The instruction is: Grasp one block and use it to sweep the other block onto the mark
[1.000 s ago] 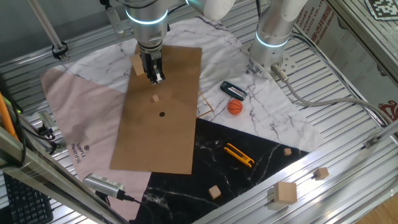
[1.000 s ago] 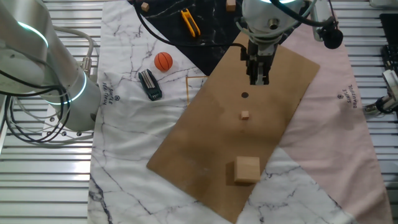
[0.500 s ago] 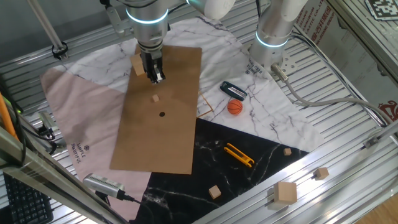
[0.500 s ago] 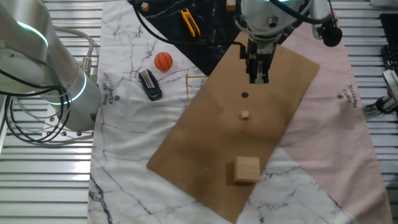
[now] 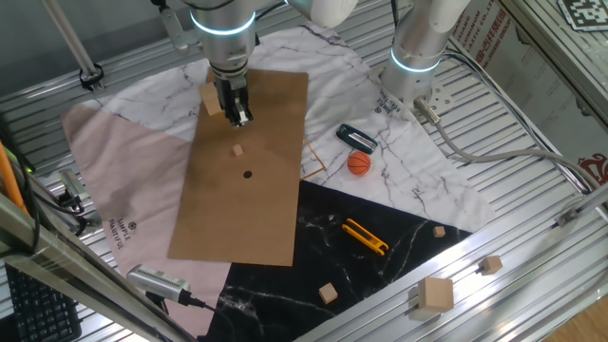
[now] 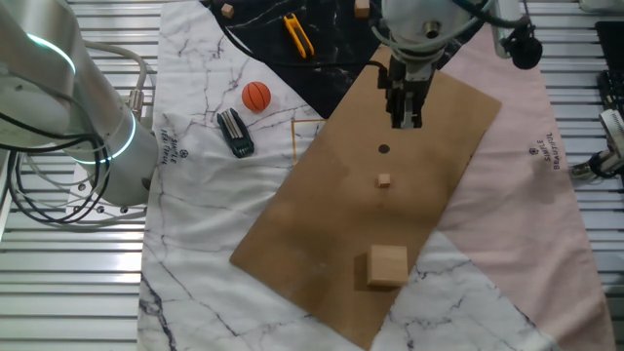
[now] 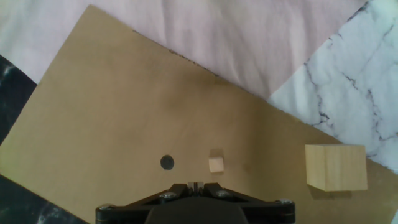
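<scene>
My gripper (image 5: 237,117) hangs above the brown board (image 5: 271,218) with its fingers pressed together and nothing between them; it also shows in the other fixed view (image 6: 407,121) and at the bottom of the hand view (image 7: 195,185). The tiny tan cube (image 5: 237,149) (image 6: 384,179) (image 7: 216,164) lies on the board beside the dark round mark (image 5: 247,174) (image 6: 383,150) (image 7: 166,163), a short gap apart. The large tan cube (image 5: 209,99) (image 6: 387,265) (image 7: 336,167) sits at the board's edge, well apart from the gripper.
An orange ball (image 5: 358,163), a black flat item (image 5: 356,138) and a yellow tool (image 5: 365,237) lie on the cloth beside the board. Spare wooden cubes (image 5: 438,294) sit at the table's edge. A second arm's base (image 5: 415,66) stands at the back.
My gripper has risen very slightly above the board. The cubes and the mark have not moved.
</scene>
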Available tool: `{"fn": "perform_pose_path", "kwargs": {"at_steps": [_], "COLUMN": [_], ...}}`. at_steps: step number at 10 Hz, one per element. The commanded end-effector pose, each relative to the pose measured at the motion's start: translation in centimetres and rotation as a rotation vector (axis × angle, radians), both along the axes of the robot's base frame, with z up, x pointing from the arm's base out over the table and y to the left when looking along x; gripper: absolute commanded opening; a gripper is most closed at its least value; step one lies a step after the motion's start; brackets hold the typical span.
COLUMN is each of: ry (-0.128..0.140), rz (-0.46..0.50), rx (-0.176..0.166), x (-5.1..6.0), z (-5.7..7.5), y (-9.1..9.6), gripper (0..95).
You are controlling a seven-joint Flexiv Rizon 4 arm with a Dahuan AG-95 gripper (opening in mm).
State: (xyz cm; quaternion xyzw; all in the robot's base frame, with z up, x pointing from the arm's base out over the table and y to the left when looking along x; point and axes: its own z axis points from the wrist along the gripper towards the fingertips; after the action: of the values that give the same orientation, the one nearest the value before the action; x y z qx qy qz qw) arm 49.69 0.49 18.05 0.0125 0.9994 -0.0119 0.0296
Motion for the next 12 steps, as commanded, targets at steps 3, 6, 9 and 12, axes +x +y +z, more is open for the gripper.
{"fn": "perform_pose_path", "kwargs": {"at_steps": [3, 6, 9, 12], "ry": [0.005, 0.004, 0.001, 0.0], "rz": [0.001, -0.008, 0.006, 0.021], "rx": [0.004, 0.002, 0.008, -0.001], "x": [-0.2, -0.2, 0.2, 0.1], "z": [0.1, 0.1, -1.0, -2.0], "y": [0.0, 0.0, -2.7, -7.1], "gripper": [0.0, 0.0, 0.0, 0.0]}}
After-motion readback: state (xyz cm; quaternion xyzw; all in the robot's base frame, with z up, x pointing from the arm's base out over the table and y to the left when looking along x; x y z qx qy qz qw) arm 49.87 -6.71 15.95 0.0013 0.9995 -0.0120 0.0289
